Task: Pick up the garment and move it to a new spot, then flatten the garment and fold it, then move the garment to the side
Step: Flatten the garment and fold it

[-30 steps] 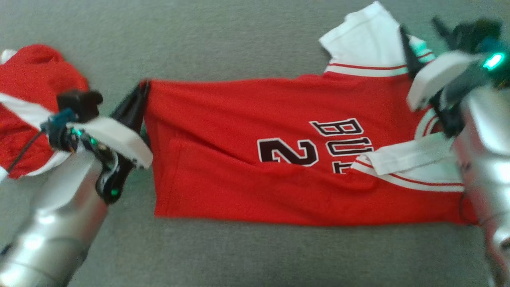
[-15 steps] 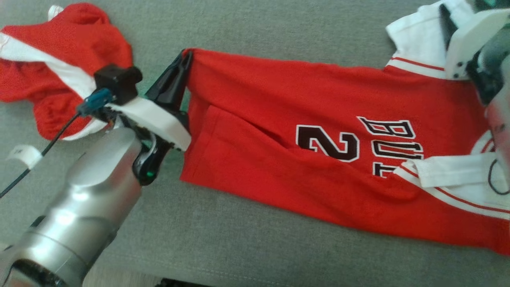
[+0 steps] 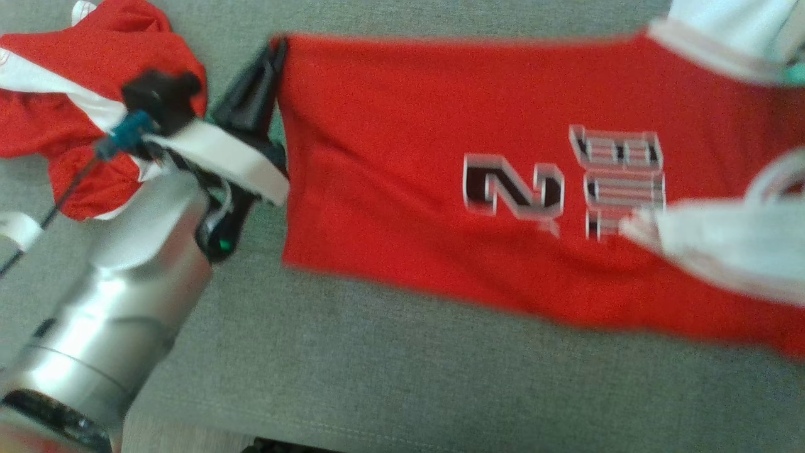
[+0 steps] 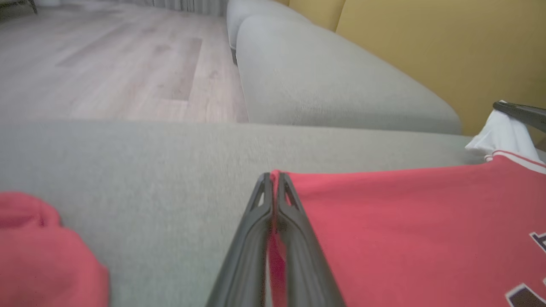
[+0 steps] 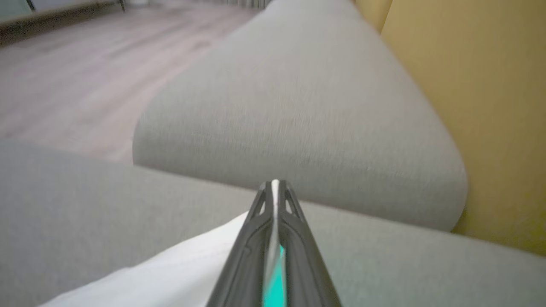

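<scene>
Since the earlier frame, the right gripper (image 5: 275,184) was closed from its widest spread onto the white sleeve (image 5: 170,273). On the grey woven cushion (image 3: 377,377), the garment (image 3: 409,126), a smooth red knit jersey, was laid flat, long axis left to right. Its far hem corner was found clamped in the left gripper (image 4: 271,175).

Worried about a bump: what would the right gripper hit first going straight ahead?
Probably the grey sofa cushion rising beyond the right gripper, shut on the shirt's white sleeve; depth unclear.
</scene>
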Tool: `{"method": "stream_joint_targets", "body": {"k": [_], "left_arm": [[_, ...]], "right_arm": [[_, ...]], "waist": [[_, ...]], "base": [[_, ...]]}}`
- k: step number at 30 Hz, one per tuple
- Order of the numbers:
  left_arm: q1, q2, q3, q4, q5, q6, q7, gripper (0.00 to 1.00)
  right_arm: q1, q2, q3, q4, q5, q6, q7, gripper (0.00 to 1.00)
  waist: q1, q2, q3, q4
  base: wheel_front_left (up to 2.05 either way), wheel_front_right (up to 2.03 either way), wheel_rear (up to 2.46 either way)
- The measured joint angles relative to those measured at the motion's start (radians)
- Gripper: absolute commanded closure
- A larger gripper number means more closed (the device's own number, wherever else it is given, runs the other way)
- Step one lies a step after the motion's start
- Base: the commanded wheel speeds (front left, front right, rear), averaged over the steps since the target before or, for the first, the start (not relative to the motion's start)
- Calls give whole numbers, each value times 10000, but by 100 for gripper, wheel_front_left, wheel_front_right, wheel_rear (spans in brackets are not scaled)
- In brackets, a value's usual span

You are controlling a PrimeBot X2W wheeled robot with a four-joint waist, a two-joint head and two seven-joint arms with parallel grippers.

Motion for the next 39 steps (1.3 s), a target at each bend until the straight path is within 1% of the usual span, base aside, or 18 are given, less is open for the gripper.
{"method": "stream_joint_targets", "body": {"k": [2,3,5,8,11,14,17,22,25,26,27,28,29,30,32,34,35,39], "left_arm": [[-85,-21,780,-322,635,4,-2,100],[-89,-38,1126,-464,955,10,-8,100],[-9,-94,1705,-646,1676,19,-46,100],[473,-190,2328,-836,2637,19,-63,100],[1307,-226,2836,-928,3687,19,-73,100],[2228,-169,3381,-1195,4717,19,-75,100],[3168,-196,4000,-1457,5371,65,-73,100],[4881,-314,4941,-1590,6008,90,-73,100],[5639,-483,5292,-1515,6243,88,-73,100],[5815,-570,5459,-1521,6322,88,-73,84],[5940,-673,5653,-1549,6408,88,-73,20],[6035,-748,5806,-1584,6531,92,-73,0],[6113,-813,5983,-1618,6675,100,-73,0],[6176,-884,6186,-1666,6807,115,-73,0],[6368,-1012,6560,-1894,7053,311,-73,0],[6642,-1183,6947,-2092,7227,451,-73,0],[6642,-1183,6947,-2092,7227,451,-73,0],[7465,-1626,7515,-2625,7582,583,-73,0]], "right_arm": [[-293,13,-378,-171,-203,0,-694,100],[-433,46,-518,-182,-293,0,-867,100],[-560,104,-696,-182,-441,0,-1078,100],[-392,288,-836,-33,-441,0,-1271,100],[202,596,-922,-36,-84,0,-1455,100],[1262,853,-819,-481,604,0,-1542,100],[2744,903,-217,-1336,1411,0,-1542,100],[5173,888,491,-2997,3181,0,-1526,100],[6395,869,662,-3753,3916,0,-1197,100],[6749,869,642,-3910,4115,0,-1045,100],[7070,872,583,-4009,4278,0,-857,100],[7371,880,485,-4109,4372,0,-763,57],[7636,897,341,-4222,4422,0,-731,0],[7861,911,180,-4314,4424,0,-734,0],[8182,965,-36,-4566,4247,0,-886,0],[8365,1197,-305,-4855,3979,0,-1120,0],[8365,1197,-305,-4855,3979,0,-1120,0],[8756,1856,-614,-5394,3080,0,-1419,0]], "waist": [[0,0,-23,-22],[1,0,-51,-36],[0,0,-145,-82],[0,0,-365,-194],[-1,0,-678,-356],[-2,0,-1014,-566],[-3,0,-1392,-763],[-3,1,-1930,-1193],[-3,1,-2257,-1386],[-3,1,-2365,-1430],[-4,1,-2465,-1467],[-4,1,-2555,-1496],[-3,1,-2635,-1517],[-2,1,-2713,-1534],[-2,1,-2859,-1564],[-2,1,-3015,-1597],[-2,1,-3015,-1597],[-2,1,-3358,-1676]], "base": [[0,0,0],[0,0,0],[0,0,0],[0,0,0],[0,0,0],[0,0,0],[0,0,0],[0,0,0],[0,0,0],[0,0,0],[0,0,0],[0,0,0],[0,0,0],[0,0,0],[0,0,0],[0,0,0],[0,0,0],[0,0,0]]}}
